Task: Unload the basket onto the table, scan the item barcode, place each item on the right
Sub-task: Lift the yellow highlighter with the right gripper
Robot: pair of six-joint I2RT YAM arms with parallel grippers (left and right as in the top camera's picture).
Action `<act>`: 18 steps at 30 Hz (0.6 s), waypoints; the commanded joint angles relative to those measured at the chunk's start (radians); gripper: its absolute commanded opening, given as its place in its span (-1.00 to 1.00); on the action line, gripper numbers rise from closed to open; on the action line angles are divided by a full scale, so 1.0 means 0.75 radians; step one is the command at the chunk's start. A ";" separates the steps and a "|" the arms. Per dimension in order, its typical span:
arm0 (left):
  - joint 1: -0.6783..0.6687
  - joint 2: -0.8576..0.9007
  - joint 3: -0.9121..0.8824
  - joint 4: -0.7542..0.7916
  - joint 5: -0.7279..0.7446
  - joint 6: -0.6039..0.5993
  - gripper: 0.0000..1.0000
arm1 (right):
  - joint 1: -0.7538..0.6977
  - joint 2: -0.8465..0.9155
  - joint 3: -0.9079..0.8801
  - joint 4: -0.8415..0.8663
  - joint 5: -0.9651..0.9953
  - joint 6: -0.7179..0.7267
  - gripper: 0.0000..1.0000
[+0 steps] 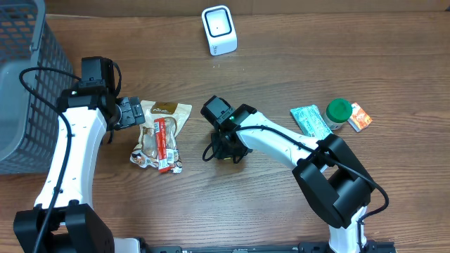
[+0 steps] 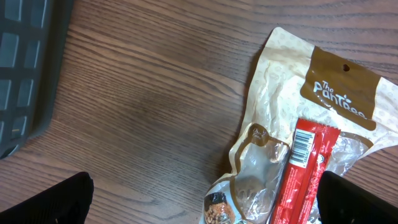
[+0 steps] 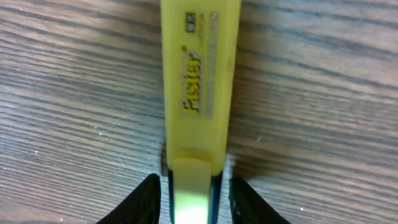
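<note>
A yellow highlighter [image 3: 198,81] lies on the wooden table, its printed label facing up. My right gripper [image 3: 193,199] straddles its near end, one black finger close on each side with a thin gap showing. In the overhead view that gripper [image 1: 226,146] covers the highlighter near the table's middle. The white barcode scanner [image 1: 219,29] stands at the back. My left gripper [image 1: 130,112] hovers wide open at the left edge of a beige snack bag [image 2: 280,118] with a red bar [image 2: 306,168] lying on it.
A grey mesh basket [image 1: 21,84] fills the far left. At the right lie a teal packet [image 1: 309,119], a green-capped bottle [image 1: 338,112] and a small orange box [image 1: 359,117].
</note>
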 commanded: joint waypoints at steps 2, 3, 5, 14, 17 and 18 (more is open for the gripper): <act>0.003 0.009 0.008 0.002 -0.013 -0.005 1.00 | -0.055 0.002 -0.003 -0.044 0.066 -0.013 -0.28; 0.003 0.009 0.008 0.002 -0.014 -0.005 1.00 | -0.063 0.002 -0.003 -0.053 0.080 -0.029 -0.28; 0.003 0.009 0.008 0.002 -0.013 -0.005 1.00 | -0.070 0.002 -0.003 -0.065 0.097 -0.079 -0.28; 0.005 0.009 0.008 0.002 -0.014 -0.005 0.99 | -0.071 0.002 -0.004 -0.080 0.209 -0.119 -0.45; 0.005 0.009 0.008 0.002 -0.013 -0.005 1.00 | -0.070 0.002 -0.004 -0.082 0.209 -0.122 -0.48; 0.005 0.009 0.008 0.002 -0.013 -0.005 1.00 | -0.070 0.002 -0.004 -0.081 0.209 -0.122 -0.53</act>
